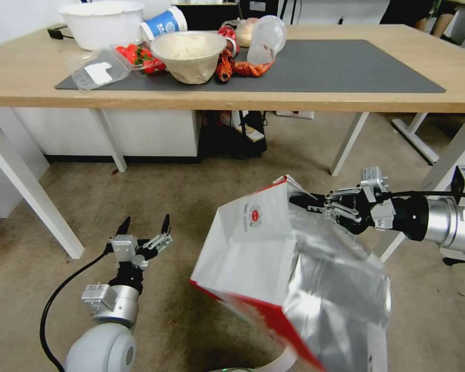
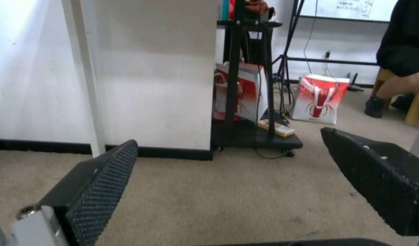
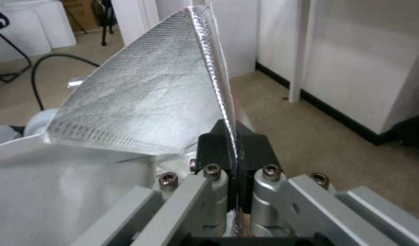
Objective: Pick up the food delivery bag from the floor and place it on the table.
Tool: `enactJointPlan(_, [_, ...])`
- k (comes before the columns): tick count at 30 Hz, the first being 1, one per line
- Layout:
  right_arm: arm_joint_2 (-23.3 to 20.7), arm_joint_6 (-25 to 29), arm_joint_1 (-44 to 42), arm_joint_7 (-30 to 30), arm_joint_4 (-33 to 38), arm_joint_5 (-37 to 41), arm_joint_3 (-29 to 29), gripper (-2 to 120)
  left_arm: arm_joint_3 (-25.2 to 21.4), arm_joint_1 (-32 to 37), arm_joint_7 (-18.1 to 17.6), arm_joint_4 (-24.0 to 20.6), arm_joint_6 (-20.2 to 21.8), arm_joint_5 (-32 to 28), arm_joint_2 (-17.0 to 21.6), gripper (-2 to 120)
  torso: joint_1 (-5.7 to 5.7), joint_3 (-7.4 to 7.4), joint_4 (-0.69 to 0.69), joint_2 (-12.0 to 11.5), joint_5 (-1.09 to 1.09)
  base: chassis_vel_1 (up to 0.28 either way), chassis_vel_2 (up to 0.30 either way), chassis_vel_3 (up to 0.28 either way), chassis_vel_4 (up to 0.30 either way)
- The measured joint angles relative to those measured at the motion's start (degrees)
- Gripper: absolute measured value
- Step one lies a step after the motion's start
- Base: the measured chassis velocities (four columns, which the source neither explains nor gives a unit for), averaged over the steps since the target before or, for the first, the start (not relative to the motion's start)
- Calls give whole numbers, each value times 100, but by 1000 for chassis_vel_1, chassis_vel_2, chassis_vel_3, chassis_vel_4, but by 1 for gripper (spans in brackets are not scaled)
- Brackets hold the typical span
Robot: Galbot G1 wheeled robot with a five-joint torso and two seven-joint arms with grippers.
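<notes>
Silver foil lining is pinched between the closed fingers of the right tool (image 1: pixel 315 202), which is clamped on the top rim of the food delivery bag (image 1: pixel 253 243). The bag is held tilted above the floor (image 1: pixel 165 206), in front of the worktop (image 1: pixel 26 72) and below its level, its white face with the red logo turned toward the left arm. Because it is gripped at one corner only, the bag appears to hang skewed. The left tool (image 1: pixel 144 227) is held low over the carpet, well apart from the bag, with its fingers spread wide and nothing between them. The dark mat (image 1: pixel 346 67) is partly bare, likely as a landing spot.
</notes>
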Motion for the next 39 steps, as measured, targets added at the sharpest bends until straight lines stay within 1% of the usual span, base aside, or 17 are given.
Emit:
enactJointPlan(16, [39,-89,-33,74,192,52,20,0,-38,22,71,-74,-13,-63,13,100,0,0,0,0,0,0,0,0,0])
enactJointPlan(18, [57,-101,-44,73,214,52,16,0,-64,31,150,-75,-17,-95,11,100,0,0,0,0,0,0,0,0,0])
enactJointPlan(25, [73,-121,-49,69,229,52,7,0,-87,34,219,-75,-77,-173,4,100,4,7,-1,31,0,0,0,0,0])
enactJointPlan(32, [75,-132,-49,68,233,58,-1,0,-102,34,235,-75,-94,-197,8,100,5,74,0,101,1,0,0,0,0])
enactJointPlan(37, [75,-133,-49,68,233,60,-1,0,-103,34,236,-75,-95,-199,9,100,4,89,0,115,0,0,0,0,0])
enactJointPlan(38, [65,-142,-49,65,244,102,-2,0,-107,34,238,-75,-96,-210,10,100,5,178,-1,204,1,0,0,0,0])
enactJointPlan(39, [56,-145,-49,61,246,119,-2,0,-109,34,239,-75,-96,-211,9,100,4,214,-1,239,0,0,0,0,0])
